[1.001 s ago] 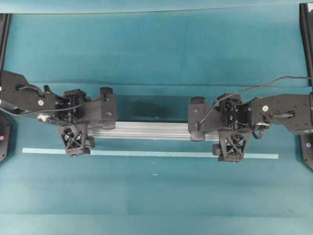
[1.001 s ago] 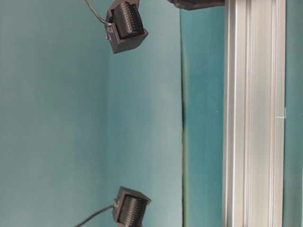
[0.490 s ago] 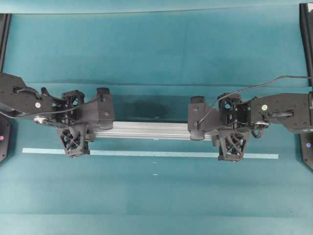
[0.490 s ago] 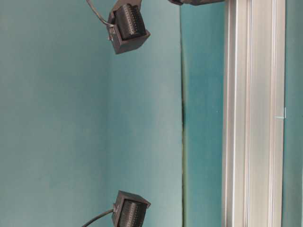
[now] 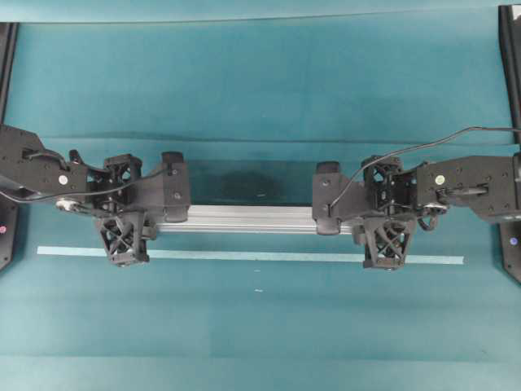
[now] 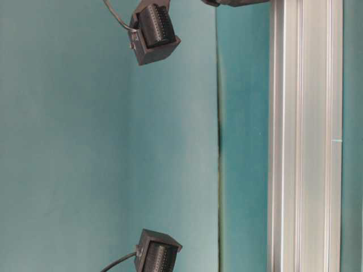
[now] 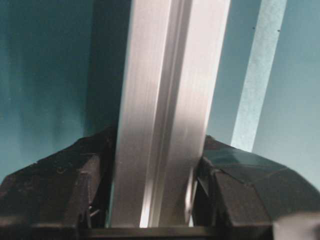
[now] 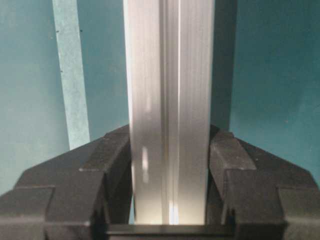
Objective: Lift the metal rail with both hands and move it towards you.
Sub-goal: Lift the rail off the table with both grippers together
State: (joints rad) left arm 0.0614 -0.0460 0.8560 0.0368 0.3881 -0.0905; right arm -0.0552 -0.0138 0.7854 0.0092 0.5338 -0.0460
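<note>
The metal rail (image 5: pixel 252 218) is a long silver grooved bar lying left to right across the teal table, just above a thin pale-green tape strip (image 5: pixel 244 255). My left gripper (image 5: pixel 124 212) is shut on the rail near its left end. My right gripper (image 5: pixel 387 213) is shut on it near its right end. In the left wrist view the rail (image 7: pixel 165 110) runs up between the black fingers (image 7: pixel 95 165), slightly blurred. In the right wrist view both pads (image 8: pixel 112 160) press the rail's (image 8: pixel 170 100) sides. The rail's ends are hidden under the grippers. The table-level view shows the rail (image 6: pixel 303 147) close up.
The teal cloth has a step or fold (image 5: pixel 260 140) behind the rail. Black frame posts (image 5: pixel 509 49) stand at the table's side edges. Two black boxy arm parts with cables (image 6: pixel 154 31) (image 6: pixel 159 252) hang in the table-level view. The tape strip (image 7: pixel 257 75) (image 8: pixel 70 75) lies beside the rail.
Both grippers have closed from wide open onto the rail's sides. The left arm has drawn slightly to the left. The rail has barely shifted.
</note>
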